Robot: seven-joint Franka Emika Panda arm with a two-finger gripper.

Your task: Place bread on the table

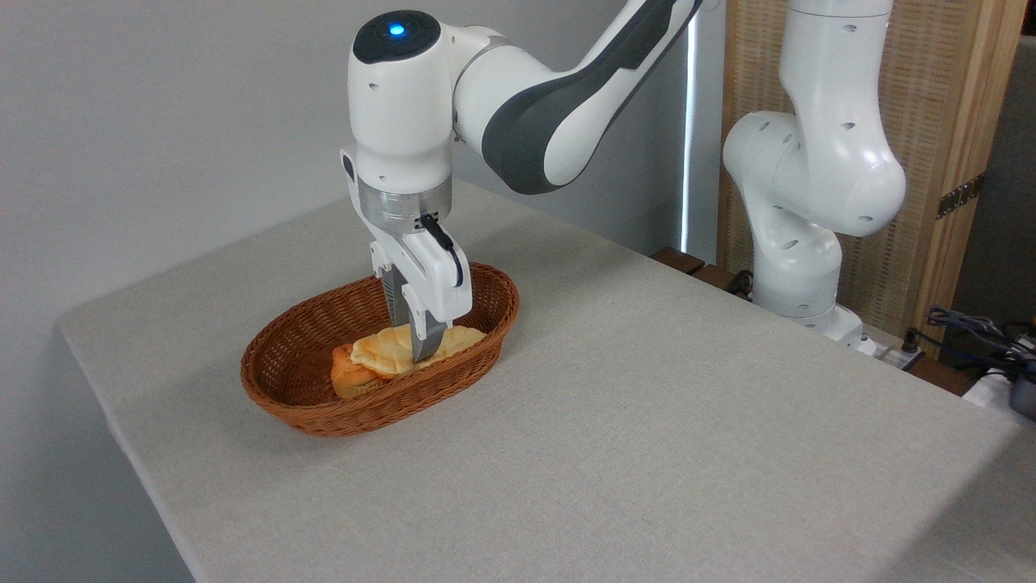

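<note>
Bread (392, 350): long, flat, pale golden pastry with browned edges, lying in the basket (299, 397) at centre-left of the frame, its left part resting on top of a small round orange-brown bun (350, 379).

Gripper (421, 350): pointed down at a slight tilt inside the basket, directly over the right half of the bread. The near finger (424, 340) reaches down to the bread's top and front edge; the far finger is mostly visible, its tip hidden behind the bread. Whether the fingers are clenched on the bread or only set around it cannot be told from this view.

Basket: oval brown wicker, standing on the counter (647, 421) toward its left side.

Counter: light grey, cloth-like surface with rounded corners, filling the lower frame.

Arm (534, 121): white and grey, entering from the top of the frame, a blue light on its wrist joint at upper centre.

Base (809, 202): white column at upper right, behind the counter's far edge, in front of a woven wooden screen (931, 121). Cables (979, 332) lie at the right edge.
</note>
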